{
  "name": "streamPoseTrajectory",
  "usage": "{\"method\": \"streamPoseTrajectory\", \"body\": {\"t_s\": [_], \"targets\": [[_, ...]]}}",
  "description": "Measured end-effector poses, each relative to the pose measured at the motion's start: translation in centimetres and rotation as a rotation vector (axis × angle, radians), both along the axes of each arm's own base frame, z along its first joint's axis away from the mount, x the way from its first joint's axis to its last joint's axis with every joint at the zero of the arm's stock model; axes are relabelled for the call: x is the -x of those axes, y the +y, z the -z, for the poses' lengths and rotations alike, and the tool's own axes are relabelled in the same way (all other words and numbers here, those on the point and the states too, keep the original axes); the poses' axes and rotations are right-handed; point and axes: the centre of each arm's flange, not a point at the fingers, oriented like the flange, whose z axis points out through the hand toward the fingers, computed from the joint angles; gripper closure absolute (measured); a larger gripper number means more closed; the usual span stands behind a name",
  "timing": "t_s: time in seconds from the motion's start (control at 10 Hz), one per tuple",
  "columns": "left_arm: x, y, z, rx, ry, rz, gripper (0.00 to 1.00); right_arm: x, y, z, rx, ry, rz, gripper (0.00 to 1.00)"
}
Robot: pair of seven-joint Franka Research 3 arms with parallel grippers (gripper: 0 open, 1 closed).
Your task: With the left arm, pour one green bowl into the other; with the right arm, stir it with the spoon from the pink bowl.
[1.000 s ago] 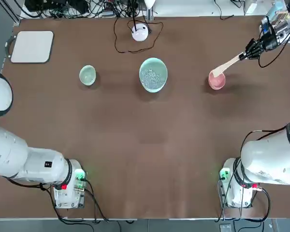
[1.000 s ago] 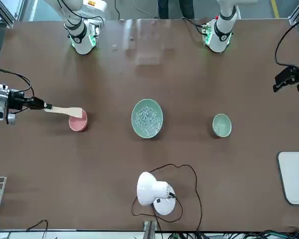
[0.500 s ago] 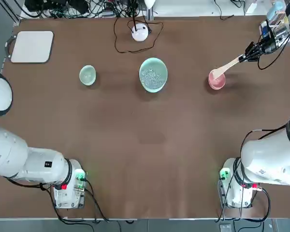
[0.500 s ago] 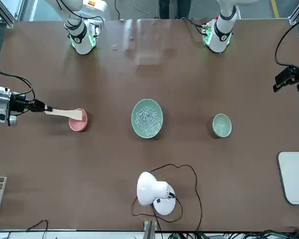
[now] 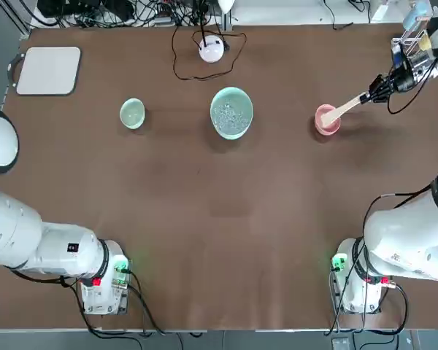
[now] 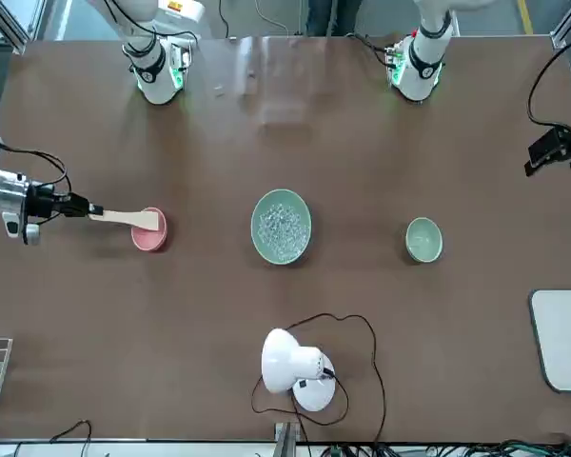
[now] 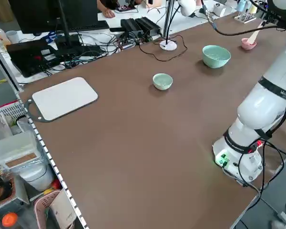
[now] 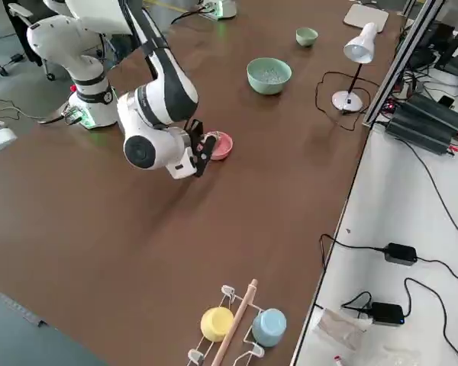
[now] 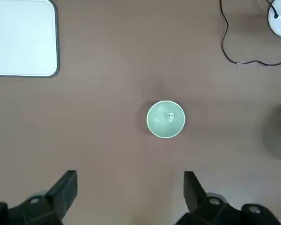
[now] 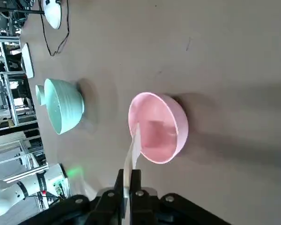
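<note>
My right gripper (image 5: 376,91) is shut on the handle of the wooden spoon (image 5: 347,107) at the table's far right. The spoon's other end rests in the pink bowl (image 5: 326,120), as the right wrist view shows with the spoon (image 10: 135,145) reaching into the pink bowl (image 10: 158,127). At the middle stands the wide mint-green bowl (image 5: 231,112) with whitish bits inside. The small green bowl (image 5: 132,113) sits to its left. High above the small green bowl (image 9: 166,119), my left gripper (image 9: 129,187) hangs open, holding nothing.
A white desk lamp (image 5: 212,49) with a looped black cable stands behind the wide bowl. A white board (image 5: 49,71) lies at the far left corner. A rack with a yellow and a blue cup (image 8: 240,324) stands on the table at the far right corner.
My right gripper has sunk a little with the spoon, whose handle now lies flatter; its end stays at the pink bowl. The left arm has not moved.
</note>
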Motion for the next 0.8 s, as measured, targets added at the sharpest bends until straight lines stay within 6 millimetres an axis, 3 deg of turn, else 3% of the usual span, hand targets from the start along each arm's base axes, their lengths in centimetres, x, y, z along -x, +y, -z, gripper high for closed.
{"method": "streamPoseTrajectory", "body": {"t_s": [0.8], "targets": [[0.0,0.0,0.0,0.0,0.0,0.0,0.0,0.28,-0.71,1.2,-0.03,-0.001,0.033,0.94]]}}
